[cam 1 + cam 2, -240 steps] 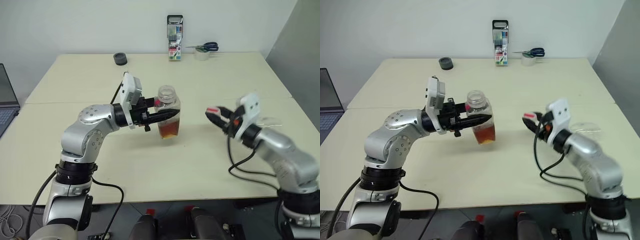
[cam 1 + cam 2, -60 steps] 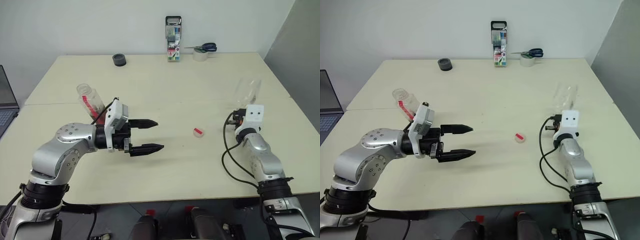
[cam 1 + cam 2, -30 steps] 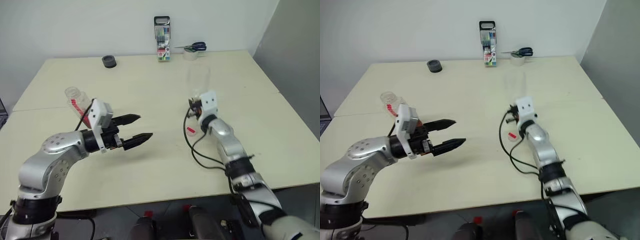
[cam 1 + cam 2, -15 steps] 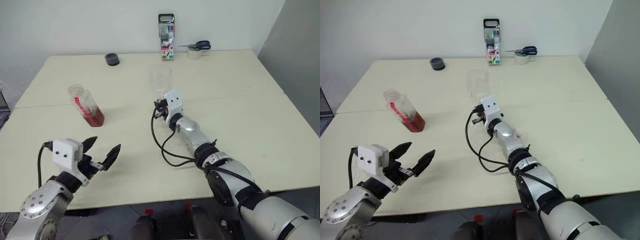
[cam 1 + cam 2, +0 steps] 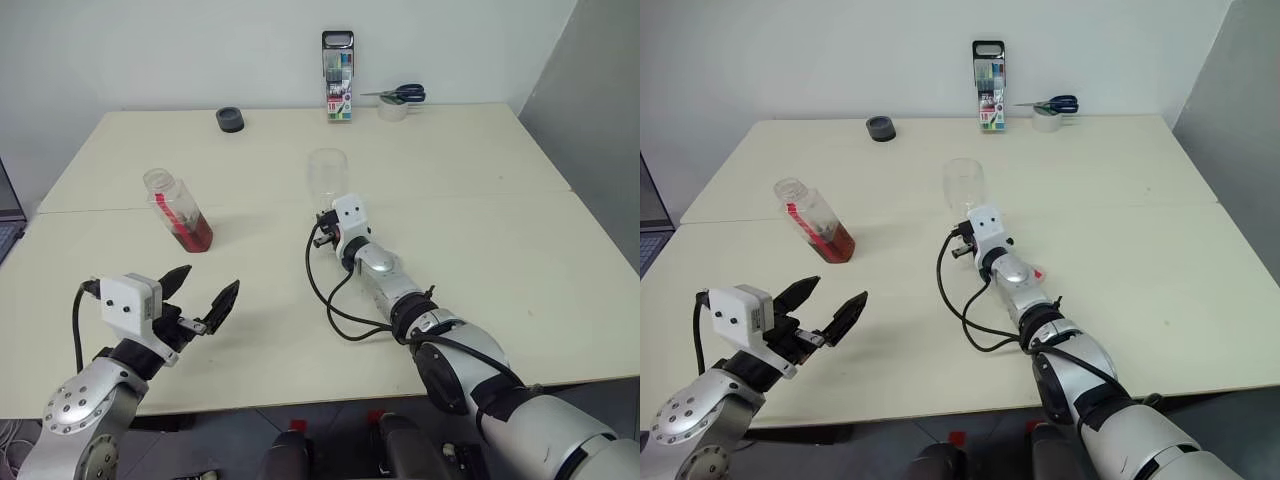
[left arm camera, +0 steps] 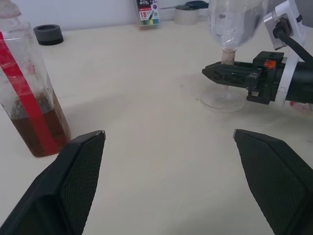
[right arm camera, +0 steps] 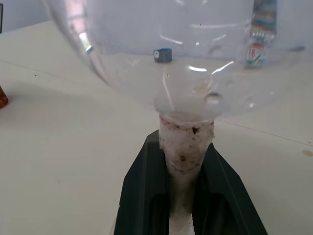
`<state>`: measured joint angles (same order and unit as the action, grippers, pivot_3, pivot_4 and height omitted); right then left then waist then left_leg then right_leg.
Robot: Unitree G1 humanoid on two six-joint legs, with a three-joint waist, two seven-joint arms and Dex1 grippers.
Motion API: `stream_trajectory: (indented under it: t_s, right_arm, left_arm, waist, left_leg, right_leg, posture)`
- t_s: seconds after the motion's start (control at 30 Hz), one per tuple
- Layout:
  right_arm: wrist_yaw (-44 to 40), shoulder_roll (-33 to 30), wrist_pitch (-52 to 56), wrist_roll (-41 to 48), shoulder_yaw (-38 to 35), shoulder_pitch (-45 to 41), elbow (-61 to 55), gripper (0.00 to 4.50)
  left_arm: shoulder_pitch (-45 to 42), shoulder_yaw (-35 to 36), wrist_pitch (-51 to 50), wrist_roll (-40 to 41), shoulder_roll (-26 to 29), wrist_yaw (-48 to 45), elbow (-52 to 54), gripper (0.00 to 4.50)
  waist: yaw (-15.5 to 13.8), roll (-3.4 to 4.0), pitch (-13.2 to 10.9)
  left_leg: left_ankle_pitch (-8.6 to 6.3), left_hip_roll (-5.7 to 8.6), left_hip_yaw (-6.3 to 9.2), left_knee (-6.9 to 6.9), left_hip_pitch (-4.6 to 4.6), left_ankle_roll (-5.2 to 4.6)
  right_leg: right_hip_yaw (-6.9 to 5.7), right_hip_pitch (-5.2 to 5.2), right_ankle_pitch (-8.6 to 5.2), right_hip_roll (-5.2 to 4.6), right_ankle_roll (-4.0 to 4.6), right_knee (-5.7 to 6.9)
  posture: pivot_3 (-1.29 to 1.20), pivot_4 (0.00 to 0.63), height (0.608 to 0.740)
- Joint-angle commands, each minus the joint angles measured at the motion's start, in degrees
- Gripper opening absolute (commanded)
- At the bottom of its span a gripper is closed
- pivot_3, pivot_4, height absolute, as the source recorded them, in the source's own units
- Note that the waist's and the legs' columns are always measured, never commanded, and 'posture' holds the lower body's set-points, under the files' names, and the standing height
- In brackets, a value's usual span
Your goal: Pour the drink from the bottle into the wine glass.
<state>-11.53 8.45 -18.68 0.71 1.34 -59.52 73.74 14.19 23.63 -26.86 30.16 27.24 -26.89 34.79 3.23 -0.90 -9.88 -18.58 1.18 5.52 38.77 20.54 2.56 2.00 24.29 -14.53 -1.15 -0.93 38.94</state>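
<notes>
At mid-table, the right tool (image 7: 186, 196) clamps the wine glass (image 5: 327, 172) stem; the left tool (image 5: 200, 296) gapes empty.

Cream table (image 5: 480, 230), bottle (image 5: 178, 211), wine glass (image 5: 327, 176), tape roll (image 5: 229, 119)

I see the left gripper (image 5: 205, 301) spread open over the near table (image 5: 500, 230), the bottle (image 5: 178, 211) standing uncapped beyond it, and the right gripper (image 5: 322, 228) at the wine glass (image 5: 327, 178) stem.
</notes>
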Motion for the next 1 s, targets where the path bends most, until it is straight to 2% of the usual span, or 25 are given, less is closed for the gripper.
stream_trajectory:
  t_s: [0.03, 0.27, 0.47, 0.6, 0.67, 0.83, 0.93, 1.0]
  right_arm:
    - [0.26, 4.6, -0.22, -1.2, 0.21, 3.19, 0.75, 1.44]
    - [-1.52, 4.09, -1.36, -2.23, 0.49, 4.25, -0.14, 3.92]
    - [-7.68, -0.71, -3.79, -0.82, 0.21, 7.27, -5.72, 3.92]
    - [-18.63, -6.66, 0.41, 1.76, 2.02, 17.03, -26.53, 3.92]
    - [-25.13, -11.18, 10.81, 5.44, 3.97, 23.98, -45.32, 3.92]
    - [-29.9, -22.5, 35.22, 13.74, 5.05, 33.91, -79.97, 3.92]
    - [-30.89, -28.86, 46.73, 19.75, 3.57, 36.43, -94.15, 3.92]
    - [-32.55, -33.36, 50.62, 22.69, 2.59, 37.31, -100.6, 3.92]
  left_arm:
    - [-0.61, 1.12, 1.11, 0.61, 0.73, -0.28, 0.69, 4.5]
    - [-0.91, 0.97, 0.97, 0.76, 0.95, -0.7, 0.16, 4.5]
    - [-2.32, 0.74, 0.84, 0.82, 1.25, -0.78, -1.21, 4.5]
    - [-4.84, 1.06, 1.4, 0.22, 1.0, 0.12, -4.18, 4.5]
    - [-6.84, 1.15, 1.47, 0.16, 0.78, 0.88, -5.87, 4.5]
    - [-10.3, -0.09, 2.4, -1.35, 0.37, 2.03, -9.56, 4.5]
    - [-11.4, -0.52, 3.01, -2.23, -0.28, 3.0, -11.02, 4.5]
    - [-12.31, -0.53, 3.44, -2.97, -0.76, 3.96, -12.44, 4.5]
  waist:
    - [0.0, 0.0, 0.0]
    - [0.19, 0.01, 0.0]
    - [0.17, 0.0, 0.0]
    - [-0.42, 0.0, 0.0]
    - [-0.94, 0.02, -0.01]
    - [-1.22, 0.04, -0.02]
    - [-1.18, 0.05, -0.03]
    - [-1.35, 0.04, -0.02]
  left_leg:
    - [0.0, 0.0, 0.01, 0.0, 0.0, 0.0]
    - [0.0, -0.05, -0.01, -0.01, -0.01, 0.0]
    - [0.0, -0.05, -0.02, -0.01, -0.02, 0.0]
    - [-0.02, -0.01, 0.08, 0.01, 0.03, -0.03]
    - [-0.1, 0.03, 0.12, 0.05, 0.07, -0.18]
    - [-0.11, 0.0, 0.23, 0.06, 0.12, -0.17]
    - [-0.11, -0.04, 0.26, -0.01, 0.06, -0.17]
    - [-0.11, -0.02, 0.3, 0.01, 0.09, -0.17]
  right_leg:
    - [0.0, -0.01, 0.0, 0.0, 0.0, 0.0]
    - [0.03, 0.02, 0.0, 0.06, 0.0, 0.01]
    - [0.04, 0.02, 0.0, 0.06, 0.0, 0.0]
    - [-0.03, -0.02, 0.0, 0.02, -0.01, -0.04]
    - [-0.06, -0.03, 0.0, -0.02, -0.03, -0.07]
    - [-0.12, 0.0, 0.0, -0.01, -0.05, -0.08]
    - [-0.15, -0.02, -0.02, 0.04, -0.04, -0.06]
    - [-0.17, -0.03, -0.02, 0.02, -0.05, -0.09]
  posture:
    - [0.0, 0.15, 0.74]
    - [0.0, 0.15, 0.74]
    - [0.0, 0.15, 0.74]
    - [0.0, 0.15, 0.74]
    - [0.0, 0.15, 0.74]
    - [0.0, 0.15, 0.74]
    - [0.0, 0.15, 0.74]
    - [0.0, 0.15, 0.74]
